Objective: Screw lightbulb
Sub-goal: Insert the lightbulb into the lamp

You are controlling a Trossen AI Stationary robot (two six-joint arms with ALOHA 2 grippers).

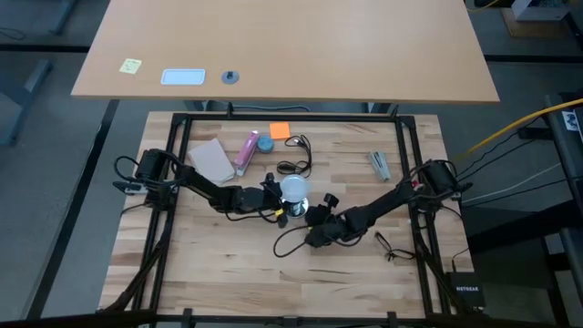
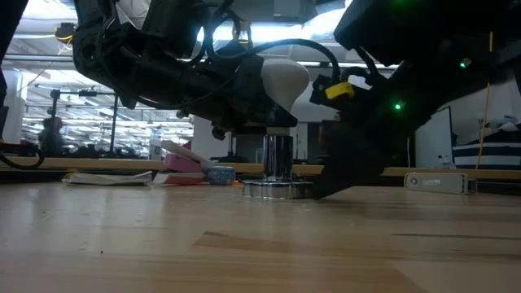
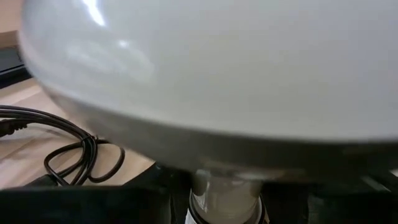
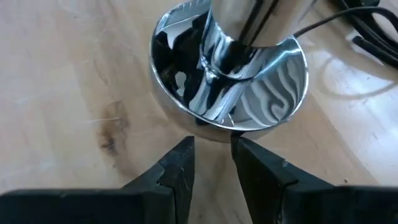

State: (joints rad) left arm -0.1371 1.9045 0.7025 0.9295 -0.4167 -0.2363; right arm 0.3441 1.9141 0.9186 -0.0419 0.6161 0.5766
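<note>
The frosted white lightbulb [image 2: 285,80] stands upright on the chrome stem [image 2: 278,156] of the round silver lamp base [image 2: 277,189], near the table's middle [image 1: 293,189]. My left gripper [image 1: 276,193] comes from the left and is shut on the bulb, whose globe [image 3: 211,68] fills the left wrist view. My right gripper [image 4: 212,162] slants down from the right. Its fingers stand slightly open just at the base's rim [image 4: 214,132], with bare wood between them. The base's black cord [image 1: 284,241] trails toward the back. My left gripper holds the lightbulb by its narrow neck [image 3: 224,193] under the globe, with one dark finger [image 3: 93,205] on each side, coming nearly level from the table's left. The bulb sits upright on the stem. My right gripper: I cannot tell whether its fingertips [image 4: 180,165] touch the base's rim.
At the far left lie a tan pad [image 1: 211,159], a pink bottle [image 1: 246,152], a small blue round object [image 1: 265,144] and an orange note [image 1: 279,130]. A coiled black cord [image 1: 296,157] lies behind the lamp and a metal piece [image 1: 379,164] at the right.
</note>
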